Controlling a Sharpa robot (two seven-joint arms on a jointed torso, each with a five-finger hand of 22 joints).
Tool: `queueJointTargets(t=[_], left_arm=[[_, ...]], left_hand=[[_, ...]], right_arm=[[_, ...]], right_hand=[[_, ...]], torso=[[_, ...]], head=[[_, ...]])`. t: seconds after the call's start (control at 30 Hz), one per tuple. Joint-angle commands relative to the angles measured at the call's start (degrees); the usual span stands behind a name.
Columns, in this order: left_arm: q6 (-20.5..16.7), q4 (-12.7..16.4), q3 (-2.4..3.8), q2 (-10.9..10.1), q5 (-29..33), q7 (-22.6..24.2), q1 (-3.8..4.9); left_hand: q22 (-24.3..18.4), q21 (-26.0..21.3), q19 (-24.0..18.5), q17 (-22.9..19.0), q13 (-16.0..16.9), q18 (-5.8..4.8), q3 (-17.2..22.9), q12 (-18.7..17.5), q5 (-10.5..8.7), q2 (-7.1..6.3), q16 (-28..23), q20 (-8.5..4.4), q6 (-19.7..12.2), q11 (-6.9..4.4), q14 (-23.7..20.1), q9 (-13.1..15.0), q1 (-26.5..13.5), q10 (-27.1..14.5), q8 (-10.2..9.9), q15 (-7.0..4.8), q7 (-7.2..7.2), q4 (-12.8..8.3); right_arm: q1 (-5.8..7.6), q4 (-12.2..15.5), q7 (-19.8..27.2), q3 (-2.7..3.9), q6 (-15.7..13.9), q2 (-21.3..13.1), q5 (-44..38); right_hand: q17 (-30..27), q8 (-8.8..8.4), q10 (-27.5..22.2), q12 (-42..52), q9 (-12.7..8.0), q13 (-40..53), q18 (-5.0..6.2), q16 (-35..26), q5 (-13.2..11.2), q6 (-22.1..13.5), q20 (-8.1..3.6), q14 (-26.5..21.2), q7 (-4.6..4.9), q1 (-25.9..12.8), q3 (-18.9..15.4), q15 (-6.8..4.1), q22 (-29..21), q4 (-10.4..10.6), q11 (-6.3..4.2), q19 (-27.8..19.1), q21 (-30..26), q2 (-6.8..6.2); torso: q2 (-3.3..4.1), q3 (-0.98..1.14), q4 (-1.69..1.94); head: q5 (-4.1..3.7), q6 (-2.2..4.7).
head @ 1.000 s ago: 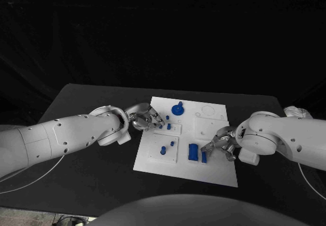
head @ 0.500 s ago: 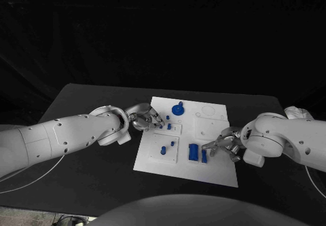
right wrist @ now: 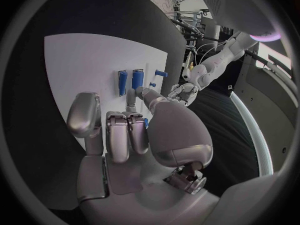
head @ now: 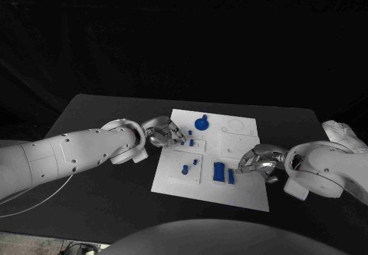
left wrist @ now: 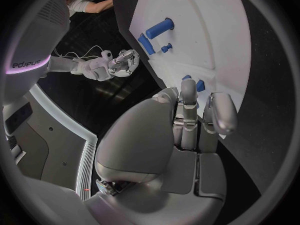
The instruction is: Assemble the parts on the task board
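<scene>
We see the task board [head: 230, 183], a white plate, lying in the middle of the black table [head: 92, 175]. Several blue parts sit on it. A round blue part with a short stem [head: 201, 124] stands near the board's far edge. Two small blue pegs [head: 190, 137] stand toward the board's left side, one just behind the other. A small blue stud [head: 194, 161] and a short blue pin [head: 184, 170] lie in the board's left-centre panel. Two long blue bars [head: 219, 170] lie side by side nearer the board's right-centre, the second bar [head: 231, 176] just to the right of the first.

The left hand [head: 165, 134] is at the board's left edge, just beside the two small pegs. In the left wrist view its fingers [left wrist: 187, 92] reach to the pegs [left wrist: 199, 85]; we cannot tell whether they grip one.

The right hand [head: 257, 162] is over the board's right side, close beside the second blue bar. In the right wrist view its fingers [right wrist: 119, 135] are curled inward together, and a small patch of blue [right wrist: 145, 122] shows between them; we cannot tell whether a part is held. The two bars [right wrist: 124, 82] lie beyond the fingertips on the white board [right wrist: 75, 65].
</scene>
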Motion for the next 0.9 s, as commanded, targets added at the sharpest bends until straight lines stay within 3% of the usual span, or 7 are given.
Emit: queueJointTargets(t=[0.03,0.13,0.23,0.43,0.57,0.67,0.9], left_arm=[[-0.5,0.1,0.04,0.0,0.0,1.3,0.01],[-0.7,0.1,0.04,0.0,0.0,1.6,0.01],[-0.8,0.2,0.04,-0.2,0.0,1.7,0.01],[-0.9,0.4,0.04,-0.5,0.0,1.7,0.0],[-0.9,0.5,0.04,-0.6,0.0,1.7,0.0],[-0.8,0.5,0.04,-0.6,0.0,1.6,0.0],[-0.7,0.5,0.04,-0.6,0.0,1.5,0.0]], left_hand=[[9.0,-0.2,-0.3,-0.1,0.0,1.0,0.5,-0.2,0.37,-0.55,-0.2,0.05,0.2,0.05,-0.4,0.1,0.0,0.5,0.4,-0.03,0.04,0.1],[9.0,-0.2,-0.3,-0.1,0.0,1.0,0.6,-0.2,0.37,-0.56,-0.2,0.07,0.3,0.07,-0.4,0.1,0.0,0.6,0.4,-0.02,0.05,0.1],[9.0,-0.1,-0.3,-0.1,0.0,0.99,0.6,-0.2,0.38,-0.59,-0.2,0.08,0.3,0.08,-0.4,0.1,0.0,0.7,0.5,-0.01,0.07,0.1],[9.0,-0.2,-0.3,-0.2,0.0,0.99,0.7,-0.2,0.38,-0.62,-0.2,0.09,0.4,0.1,-0.5,0.1,0.0,0.8,0.5,0.01,0.07,0.1],[9.0,-0.2,-0.3,-0.2,0.0,0.99,0.7,-0.2,0.38,-0.62,-0.2,0.09,0.4,0.1,-0.5,0.1,0.0,0.8,0.5,0.01,0.07,0.1],[9.0,-0.2,-0.3,-0.2,0.0,0.99,0.7,-0.2,0.38,-0.62,-0.2,0.09,0.4,0.1,-0.5,0.1,0.0,0.8,0.5,0.01,0.07,0.1],[9.0,-0.2,-0.3,-0.2,0.0,0.99,0.7,-0.2,0.38,-0.62,-0.2,0.09,0.4,0.1,-0.5,0.1,0.0,0.8,0.5,0.01,0.07,0.1]], right_arm=[[-1.67,1.0,11.2,-0.09,-7.9,-0.9,-17.6],[-3.63,1.0,13.9,-0.11,-11.4,-1.3,-23.0],[-5.25,0.7,15.5,-0.13,-13.7,-1.3,-27.3],[-7.52,-0.2,16.4,-0.14,-16.4,-0.7,-32.8],[-8.61,-0.9,16.1,-0.14,-18.2,0.1,-34.7],[-9.02,-1.3,15.7,-0.14,-18.7,0.7,-35.3],[-9.46,-2.1,14.5,-0.14,-18.2,1.7,-36.0]], right_hand=[[15.1,3.39,6.0,0.2,2.6,15.1,-0.64,0.2,-1.9,-0.9,0.08,6.0,-0.24,1.2,-0.2,-0.38,8.4,-0.1,-0.61,0.4,0.8,-0.47],[15.1,8.28,6.0,0.2,6.4,15.1,-0.67,0.2,-4.5,-2.1,-0.09,6.0,-0.73,1.8,-0.8,-0.58,8.5,1.0,-0.78,0.4,1.4,-0.93],[15.1,11.65,6.0,0.2,9.0,15.1,-0.76,0.2,-7.9,-2.7,-0.14,6.0,-0.96,2.2,-1.4,-0.77,8.6,1.8,-1.05,0.4,1.8,-1.35],[15.1,15.49,6.0,0.2,12.0,15.1,-0.75,0.2,-11.6,-3.6,-0.31,6.0,-1.16,2.7,-2.7,-0.86,8.6,3.0,-1.27,0.3,2.0,-2.04],[15.1,19.34,6.0,0.2,15.3,15.1,-0.8,0.2,-13.6,-4.4,-0.45,6.0,-1.41,3.1,-4.0,-1.02,8.6,4.1,-1.49,0.4,2.5,-2.39],[15.1,22.73,6.0,0.2,17.9,15.1,-0.79,0.2,-14.7,-2.8,-0.54,6.0,-1.53,3.0,-4.8,-1.11,8.6,4.9,-1.58,0.4,2.5,-2.61],[15.1,24.48,6.0,0.2,19.5,15.1,-0.72,0.2,-16.7,-2.9,-0.63,6.0,-1.63,3.0,-5.8,-1.19,8.5,5.8,-1.68,0.3,2.2,-2.72]], torso=[[-0.05,-0.1,-0.05],[-0.03,-0.06,-0.04],[-0.02,-0.03,-0.05],[0.04,-0.01,-0.02],[0.08,-0.03,-0.01],[0.07,-0.04,0.02],[0.04,-0.05,0.01]], head=[[-0.1,0.0],[-0.05,0.0],[0.1,0.0],[0.07,0.0],[0.0,0.0],[0.01,0.0],[0.02,0.0]])
